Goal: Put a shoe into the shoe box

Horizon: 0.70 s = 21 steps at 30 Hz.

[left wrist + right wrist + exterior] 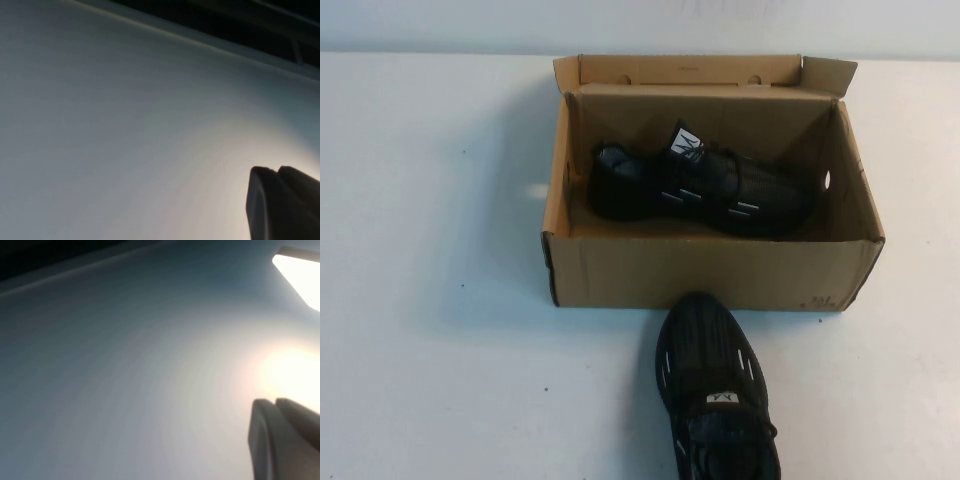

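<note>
The brown cardboard shoe box [710, 272] stands open in the middle of the table, its lid flap folded back. One black knit shoe [705, 188] lies on its side inside it, white tongue tag up. A second identical shoe [715, 385] stands on the table just in front of the box, toe pointing at the box's front wall. Neither arm shows in the high view. My left gripper [274, 170] is raised high, pointing up, fingers pressed together and empty. My right gripper [274, 401] is the same, shut and empty, pointing up.
The white table [440, 300] stretches to both sides of the box. A pale wall runs along its far edge. A bright glare patch [295, 375] lies on the ceiling in the right wrist view.
</note>
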Available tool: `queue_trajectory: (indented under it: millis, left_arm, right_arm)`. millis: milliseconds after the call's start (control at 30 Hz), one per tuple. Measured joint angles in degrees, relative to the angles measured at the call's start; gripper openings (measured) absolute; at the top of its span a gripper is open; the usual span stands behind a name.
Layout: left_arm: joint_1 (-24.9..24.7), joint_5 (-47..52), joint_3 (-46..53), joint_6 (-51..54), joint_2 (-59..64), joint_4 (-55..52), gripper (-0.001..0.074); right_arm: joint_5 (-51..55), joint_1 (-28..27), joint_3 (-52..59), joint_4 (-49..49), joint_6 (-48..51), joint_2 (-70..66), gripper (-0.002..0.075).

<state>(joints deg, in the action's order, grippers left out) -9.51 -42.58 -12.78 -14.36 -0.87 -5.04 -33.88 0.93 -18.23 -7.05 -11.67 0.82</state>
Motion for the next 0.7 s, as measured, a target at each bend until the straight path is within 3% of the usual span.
queue_trajectory:
  millis: [233,367,567,700]
  left_arm:
    - [0.0,18.79,-16.56,0.0,1.8,0.0,-0.0001]
    - [0.0,34.32,-23.33,-0.12,6.6,0.16,-0.0001]
    - [0.0,54.91,-25.19,0.1,14.31,0.36,-0.0001]
    - [0.0,66.62,-25.19,1.73,16.83,0.36,-0.0001]
  right_arm:
    - [30.12,0.0,-19.02,0.1,0.0,-5.23,-0.0016]
    - [47.43,0.0,-27.38,-1.87,0.0,-12.08,-0.0016]
    - [67.81,0.0,-30.14,-3.81,0.0,-21.64,-0.0016]
    - [73.15,0.0,-30.04,-5.85,0.0,-24.0,-0.0016]
